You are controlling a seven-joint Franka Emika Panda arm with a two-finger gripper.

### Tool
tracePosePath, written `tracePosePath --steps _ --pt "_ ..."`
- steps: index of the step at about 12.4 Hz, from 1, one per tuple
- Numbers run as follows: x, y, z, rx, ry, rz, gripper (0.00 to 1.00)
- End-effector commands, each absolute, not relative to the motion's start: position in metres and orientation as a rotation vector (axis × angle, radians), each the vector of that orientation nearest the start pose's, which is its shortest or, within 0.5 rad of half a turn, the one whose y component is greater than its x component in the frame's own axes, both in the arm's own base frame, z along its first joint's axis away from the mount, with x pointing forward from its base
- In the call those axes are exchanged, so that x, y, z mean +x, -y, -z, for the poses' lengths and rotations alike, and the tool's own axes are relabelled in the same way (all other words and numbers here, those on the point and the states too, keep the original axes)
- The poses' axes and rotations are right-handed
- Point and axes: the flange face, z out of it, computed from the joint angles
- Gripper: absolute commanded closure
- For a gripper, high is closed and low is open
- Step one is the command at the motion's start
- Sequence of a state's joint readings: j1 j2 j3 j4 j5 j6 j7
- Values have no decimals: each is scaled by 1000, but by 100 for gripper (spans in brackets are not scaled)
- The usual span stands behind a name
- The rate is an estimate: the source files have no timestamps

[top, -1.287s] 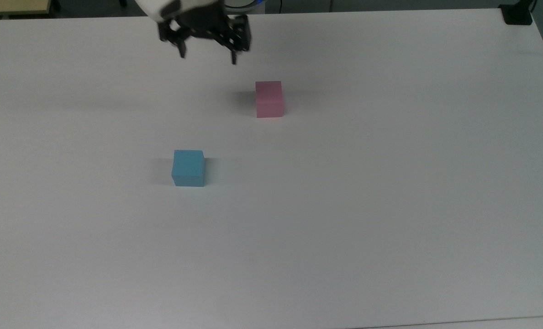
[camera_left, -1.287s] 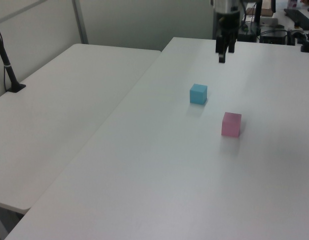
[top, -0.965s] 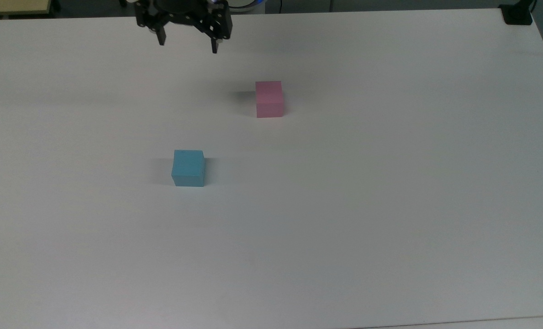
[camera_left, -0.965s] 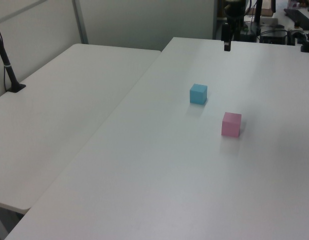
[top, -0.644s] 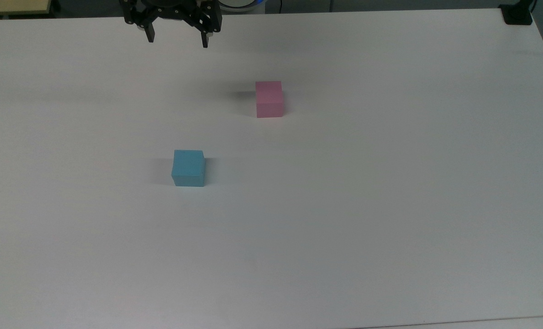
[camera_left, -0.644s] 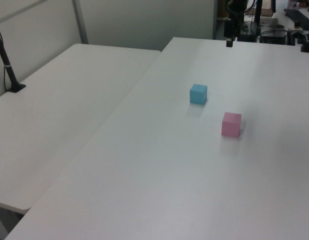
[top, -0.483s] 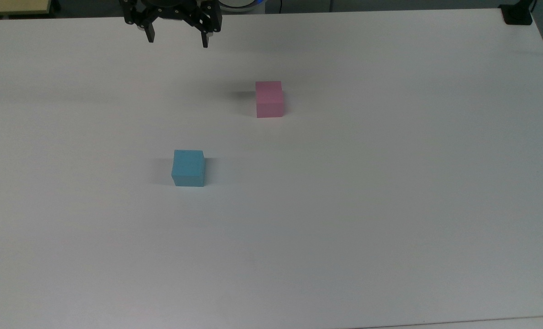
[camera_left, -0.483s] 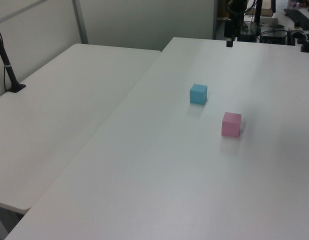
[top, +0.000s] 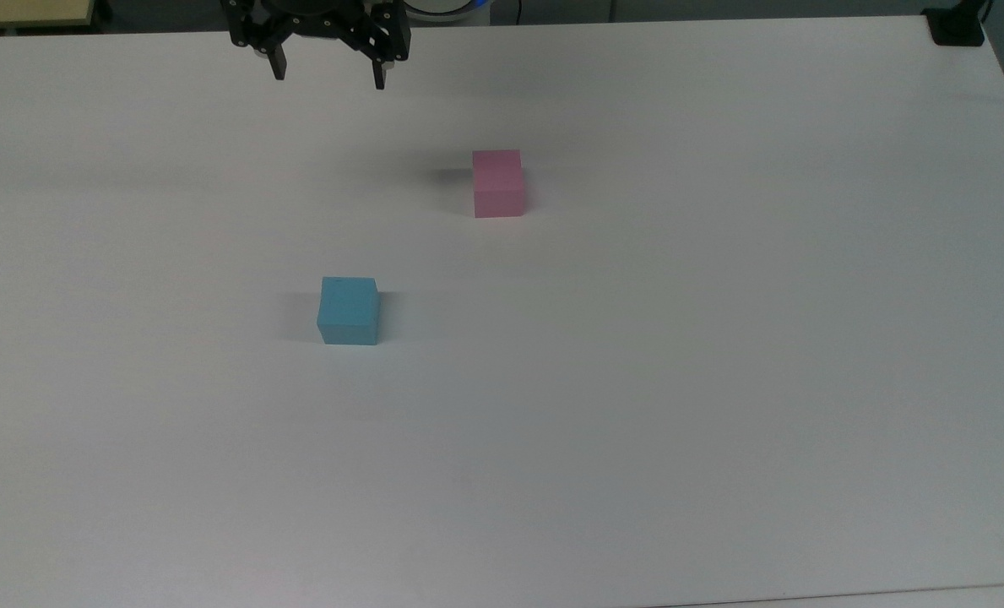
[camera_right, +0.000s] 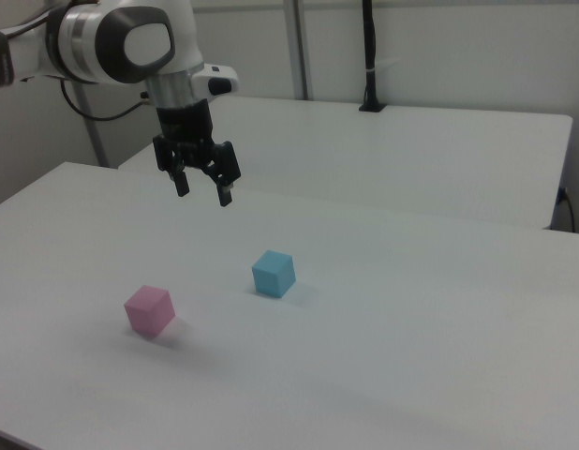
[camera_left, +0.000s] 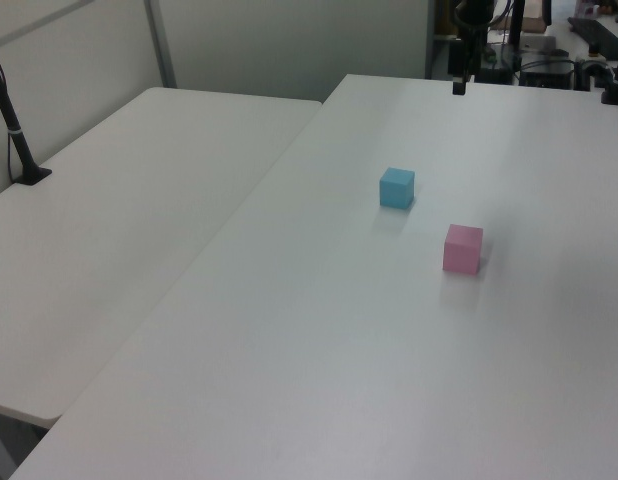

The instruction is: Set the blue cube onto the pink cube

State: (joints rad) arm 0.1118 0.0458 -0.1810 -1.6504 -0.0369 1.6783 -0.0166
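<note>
Blue cube (top: 349,310) is seen resting on the white bench (top: 721,338), below the end effector (top: 328,78) in the top view & well apart from it. Pink cube (top: 497,182) is set apart from both, toward the top view's right of the end effector, which is held above the bench w/ fingers spread wide, nothing gripped.

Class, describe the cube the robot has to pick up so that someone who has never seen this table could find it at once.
Start at the big white table and the black hand hanging open above its far edge in the top view. Two small cubes sit apart on the bare surface. The one you want is the blue cube, nearer the top view's bottom left; its neighbour, the pink cube, differs only in colour.
</note>
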Motion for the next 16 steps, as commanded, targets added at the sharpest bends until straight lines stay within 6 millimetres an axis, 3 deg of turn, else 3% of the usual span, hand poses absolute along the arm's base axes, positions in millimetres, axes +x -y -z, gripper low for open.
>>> tracePosePath --steps 1,4,16 --pt "572 43 -575 -3190 -60 -61 0" --pt "576 56 -583 -3187 -92 -20 0" --pt "578 54 -581 -3180 -84 -27 0"
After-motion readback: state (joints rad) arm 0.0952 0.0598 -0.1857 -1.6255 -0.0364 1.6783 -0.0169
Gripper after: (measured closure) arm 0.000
